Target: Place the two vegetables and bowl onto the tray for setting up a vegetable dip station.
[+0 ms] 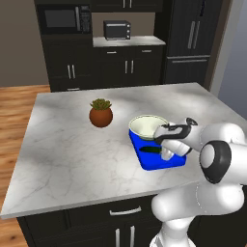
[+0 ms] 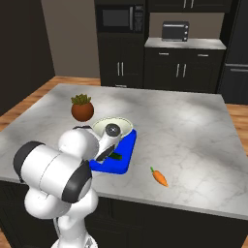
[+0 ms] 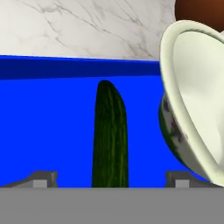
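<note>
The blue tray [image 1: 150, 162] lies near the counter's front edge. On it lies the dark green cucumber [image 3: 110, 135], flat on the tray floor [image 3: 43, 122]. The cream bowl [image 1: 147, 126] sits on the tray's far end, right beside the cucumber [image 1: 150, 150]. My gripper [image 3: 110, 179] hangs low over the cucumber's near end, open. Its fingertips [image 3: 41, 178] stand wide apart on either side and do not touch the cucumber. The small orange carrot [image 2: 159, 178] with its green top lies on the marble to the right of the tray [image 2: 117, 163].
A spiky green plant in a round brown pot [image 1: 101, 113] stands on the counter left of and behind the tray. The counter's front edge runs close below the tray. Dark cabinets, a microwave and a toaster oven line the back wall.
</note>
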